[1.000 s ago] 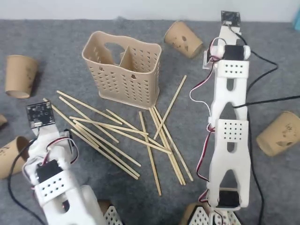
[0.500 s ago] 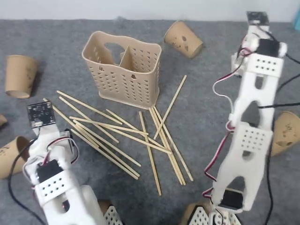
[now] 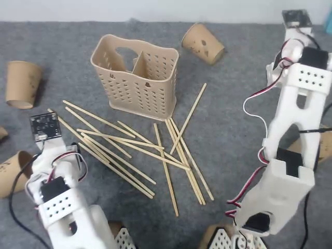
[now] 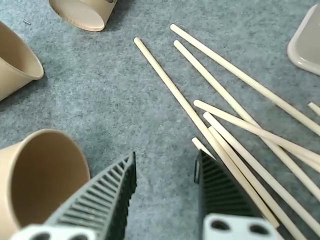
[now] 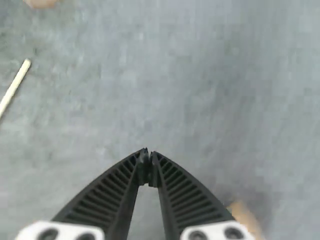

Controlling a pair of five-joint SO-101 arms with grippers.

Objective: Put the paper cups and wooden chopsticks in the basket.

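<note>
Counting from above: one basket (image 3: 136, 78) standing upright on the table (image 3: 233, 98), at least five paper cups (image 3: 203, 43) lying around it, and roughly a dozen wooden chopsticks (image 3: 166, 166) scattered in front of the basket, too crossed over for an exact count. Left gripper (image 4: 165, 157) has its fingers partly open with nothing between them, one cup (image 4: 40, 175) right beside a finger and chopstick ends just beside the other. Right gripper (image 5: 146, 152) fingers are pressed together on nothing, over bare table, well apart from the basket
</note>
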